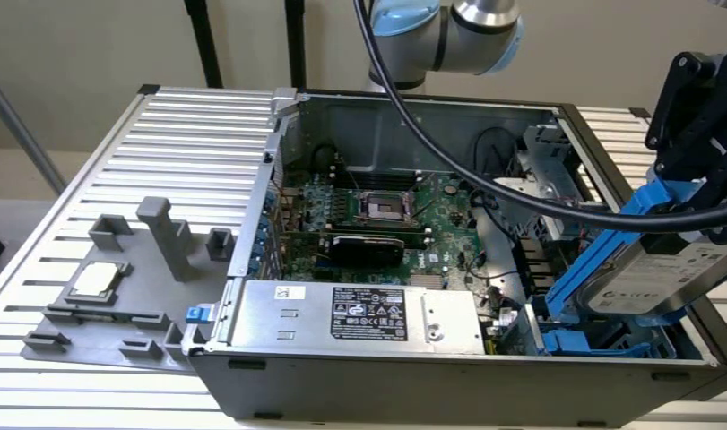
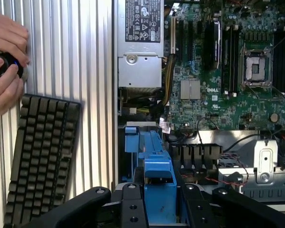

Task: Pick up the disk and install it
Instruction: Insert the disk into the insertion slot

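Gripper (image 2: 161, 205) is clamped on the disk (image 2: 157, 164), which hangs tilted over the drive bay (image 1: 584, 342) at the case's (image 1: 459, 381) near corner on the exterior view's right. Tilted so, a rail could catch the bay's edge and jam. The wrist view adds a hand (image 2: 4, 61) and a keyboard (image 2: 42, 156) beside the case.
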You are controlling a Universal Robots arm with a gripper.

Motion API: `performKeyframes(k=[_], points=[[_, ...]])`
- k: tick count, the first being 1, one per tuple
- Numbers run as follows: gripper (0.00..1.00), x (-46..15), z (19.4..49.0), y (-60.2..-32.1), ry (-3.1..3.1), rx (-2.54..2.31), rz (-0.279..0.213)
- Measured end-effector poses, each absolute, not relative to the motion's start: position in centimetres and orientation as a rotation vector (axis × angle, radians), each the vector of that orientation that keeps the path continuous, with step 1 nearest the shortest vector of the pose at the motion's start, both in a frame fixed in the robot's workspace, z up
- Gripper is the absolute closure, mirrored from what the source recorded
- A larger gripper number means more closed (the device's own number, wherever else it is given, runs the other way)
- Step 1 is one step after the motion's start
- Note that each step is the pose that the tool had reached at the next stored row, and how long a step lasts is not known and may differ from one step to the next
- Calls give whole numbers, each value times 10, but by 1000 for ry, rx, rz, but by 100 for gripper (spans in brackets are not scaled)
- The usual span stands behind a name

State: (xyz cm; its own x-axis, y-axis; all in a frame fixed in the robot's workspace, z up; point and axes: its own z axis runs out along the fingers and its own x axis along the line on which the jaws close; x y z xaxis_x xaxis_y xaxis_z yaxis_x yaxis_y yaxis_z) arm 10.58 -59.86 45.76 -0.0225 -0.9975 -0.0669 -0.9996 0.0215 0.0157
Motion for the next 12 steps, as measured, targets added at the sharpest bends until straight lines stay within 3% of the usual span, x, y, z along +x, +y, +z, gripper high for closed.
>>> performKeyframes(k=[12], points=[[67, 106, 455, -598, 2221, -2182, 83]])
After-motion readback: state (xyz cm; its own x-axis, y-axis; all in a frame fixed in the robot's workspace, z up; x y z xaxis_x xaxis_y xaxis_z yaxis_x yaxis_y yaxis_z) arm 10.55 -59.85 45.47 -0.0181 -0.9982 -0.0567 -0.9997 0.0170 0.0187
